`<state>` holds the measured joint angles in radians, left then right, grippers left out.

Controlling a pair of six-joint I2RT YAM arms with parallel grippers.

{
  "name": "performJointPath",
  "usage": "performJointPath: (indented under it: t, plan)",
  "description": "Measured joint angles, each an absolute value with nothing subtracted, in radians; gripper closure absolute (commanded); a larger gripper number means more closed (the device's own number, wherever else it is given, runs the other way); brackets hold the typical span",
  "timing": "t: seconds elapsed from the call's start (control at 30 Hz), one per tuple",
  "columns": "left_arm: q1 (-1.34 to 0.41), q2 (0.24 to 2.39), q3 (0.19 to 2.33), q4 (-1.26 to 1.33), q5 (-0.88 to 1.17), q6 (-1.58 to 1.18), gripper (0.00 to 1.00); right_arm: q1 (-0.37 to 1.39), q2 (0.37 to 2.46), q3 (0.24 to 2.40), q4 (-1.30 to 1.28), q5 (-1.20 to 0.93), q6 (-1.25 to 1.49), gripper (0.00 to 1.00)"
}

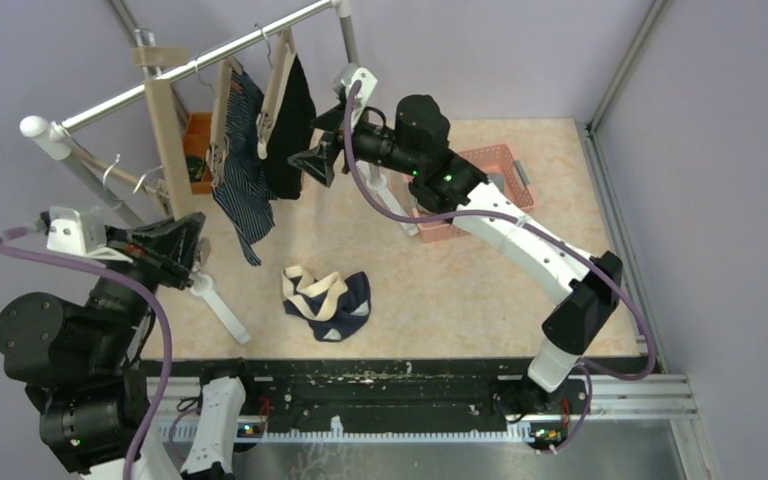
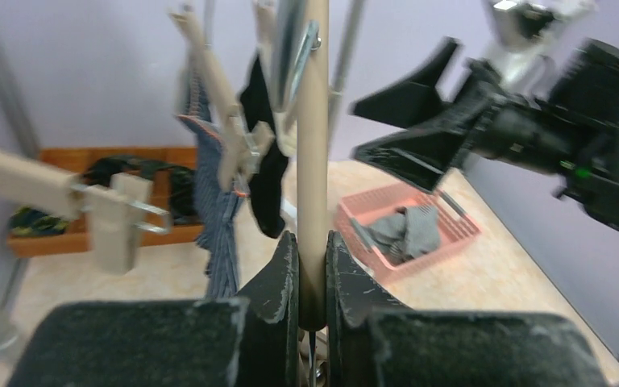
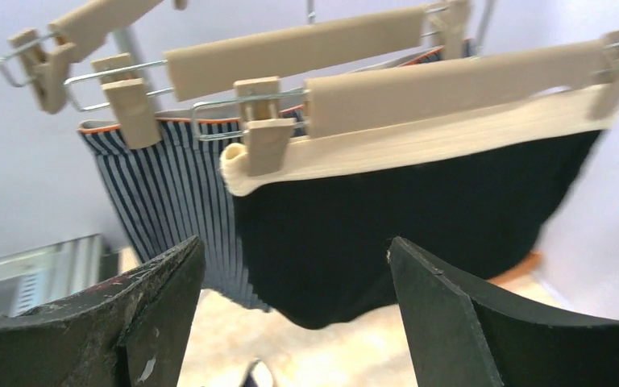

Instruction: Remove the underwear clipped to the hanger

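Black underwear (image 3: 403, 218) with a beige waistband hangs from a wooden clip hanger (image 3: 451, 85), pinched by a clip (image 3: 262, 137) at its left corner. Behind it hangs navy-striped underwear (image 3: 169, 201) on a second hanger. My right gripper (image 3: 294, 258) is open just in front of the black pair's lower edge, touching nothing; from above, the right gripper (image 1: 313, 160) sits beside the black underwear (image 1: 290, 130). My left gripper (image 2: 313, 242) is shut on the end of a beige wooden hanger, and from above the left gripper (image 1: 195, 250) is at the rack's left end. Another navy pair (image 1: 327, 300) lies on the floor.
A pink basket (image 1: 485, 175) holding grey cloth stands behind my right arm. An orange box (image 1: 198, 150) of dark items sits behind the rack. The metal rail (image 1: 210, 60) runs diagonally at the top left, with a white leg (image 1: 222, 310) on the floor.
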<state>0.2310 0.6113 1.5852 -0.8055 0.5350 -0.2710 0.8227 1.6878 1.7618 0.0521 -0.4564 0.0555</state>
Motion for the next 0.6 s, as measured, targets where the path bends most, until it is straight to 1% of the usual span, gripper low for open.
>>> performJointPath:
  t: [0.2,0.3,0.43,0.6]
  plan:
    - [0.231,0.653,1.640,-0.871,0.309,-0.276,1.00,0.829,1.607,1.775,-0.031,-0.313,-0.080,0.17]
    - [0.231,0.697,1.631,-0.889,0.283,-0.311,1.00,0.833,1.566,1.770,-0.045,-0.274,-0.119,0.17]
    - [0.231,0.741,1.622,-0.946,0.270,-0.345,1.00,0.835,1.494,1.685,-0.025,-0.239,-0.141,0.16]
    - [0.231,0.744,1.661,-1.036,0.257,-0.355,1.00,0.836,1.483,1.620,-0.015,-0.217,-0.150,0.16]
